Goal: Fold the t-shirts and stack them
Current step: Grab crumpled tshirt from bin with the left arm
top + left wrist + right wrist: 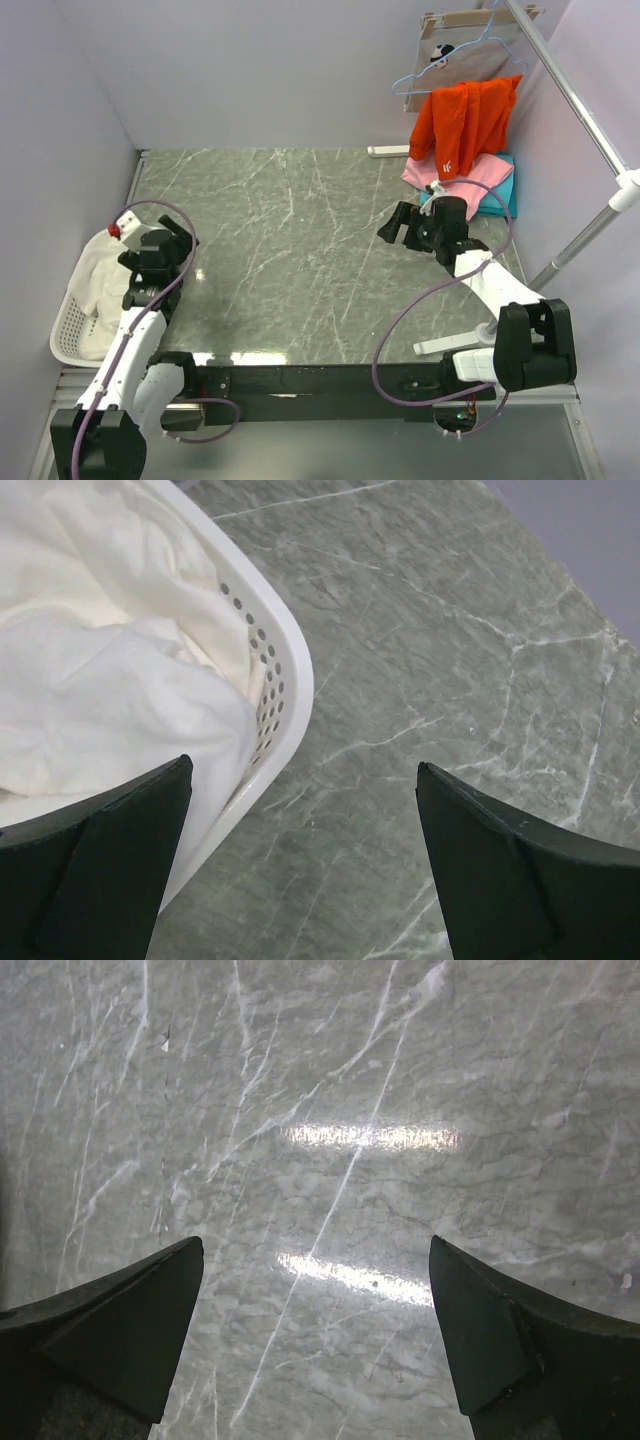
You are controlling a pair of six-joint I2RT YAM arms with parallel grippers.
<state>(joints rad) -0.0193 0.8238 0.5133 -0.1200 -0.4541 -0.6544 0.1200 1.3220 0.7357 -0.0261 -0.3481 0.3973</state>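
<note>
a basket (62,345) sits at the table's (300,250) left edge with a crumpled t-shirt (95,270) in it, and the left gripper (168,240) is just right of it. folded t-shirts (478,178) lie stacked at the far right, under a hanging garment (465,125). the right gripper (400,228) is just near-left of them.

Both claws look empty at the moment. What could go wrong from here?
1. The white shirt lies crumpled in the basket at the left edge of the table. The open left gripper might pinch several layers at once, or drag the basket along.
2. An orange garment is draped over the pink shirt and teal shirt, just beyond the open right gripper. A careless reach could pull that pile apart.
</note>
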